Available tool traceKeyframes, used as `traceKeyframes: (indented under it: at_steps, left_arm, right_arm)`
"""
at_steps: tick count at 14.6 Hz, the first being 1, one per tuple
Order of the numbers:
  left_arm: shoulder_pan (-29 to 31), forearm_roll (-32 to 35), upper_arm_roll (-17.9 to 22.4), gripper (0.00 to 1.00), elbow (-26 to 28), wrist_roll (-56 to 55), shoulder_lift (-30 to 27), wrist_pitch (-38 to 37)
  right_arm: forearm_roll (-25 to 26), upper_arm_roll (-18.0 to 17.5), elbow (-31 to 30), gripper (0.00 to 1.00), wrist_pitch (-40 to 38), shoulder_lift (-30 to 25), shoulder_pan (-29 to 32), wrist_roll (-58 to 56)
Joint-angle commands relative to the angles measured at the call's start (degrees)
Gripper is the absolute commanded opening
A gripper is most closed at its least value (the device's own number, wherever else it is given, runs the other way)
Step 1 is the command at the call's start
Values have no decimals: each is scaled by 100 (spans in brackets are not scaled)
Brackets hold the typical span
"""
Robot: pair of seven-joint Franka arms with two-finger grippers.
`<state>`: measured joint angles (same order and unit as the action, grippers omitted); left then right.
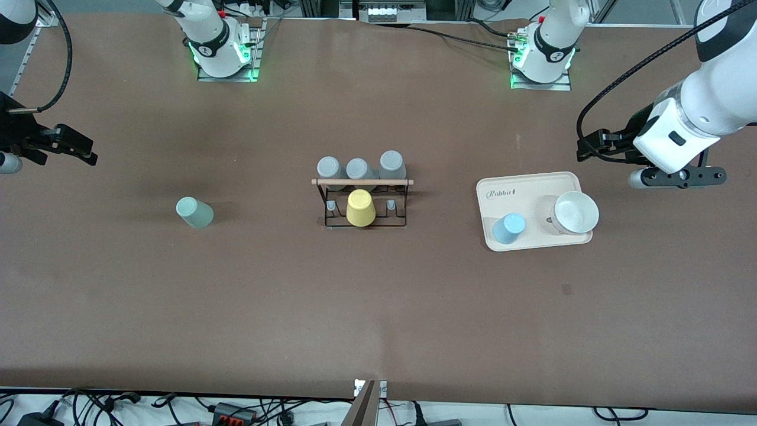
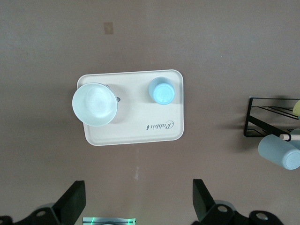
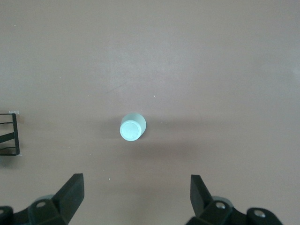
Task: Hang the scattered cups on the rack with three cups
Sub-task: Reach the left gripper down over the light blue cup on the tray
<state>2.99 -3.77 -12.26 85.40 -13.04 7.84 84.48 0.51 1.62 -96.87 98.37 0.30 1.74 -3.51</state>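
1. Neither of the two loose cups has been hung yet; the rack [image 1: 362, 201] at mid-frame carries three grey cups [image 1: 358, 168] and a yellow cup [image 1: 360, 208].
2. The green cup [image 1: 194, 212] is seen on the worktop [image 1: 378, 307] at centre left, the blue cup [image 1: 508, 228] on the tray [image 1: 535, 184] at centre right, beside a white bowl [image 1: 575, 212].
3. The right gripper [image 3: 136, 194] is held released, up over the worktop near the green cup.
4. The left gripper [image 2: 138, 199] is held released beside the tray, clear of the blue cup.
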Motion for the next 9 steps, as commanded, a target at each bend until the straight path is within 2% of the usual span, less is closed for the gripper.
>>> traceKeyframes:
  at_steps: [1, 9]
  left_arm:
    - [53, -132, -22, 100, -32, 117, 7, 7]
    - [53, -220, -5, 100, -41, 108, 235, -63]
  right_arm:
    - [-24, -66, -42, 100, -72, -152, 72, 25]
    - [-24, -74, -16, 100, -73, -144, 63, 61]
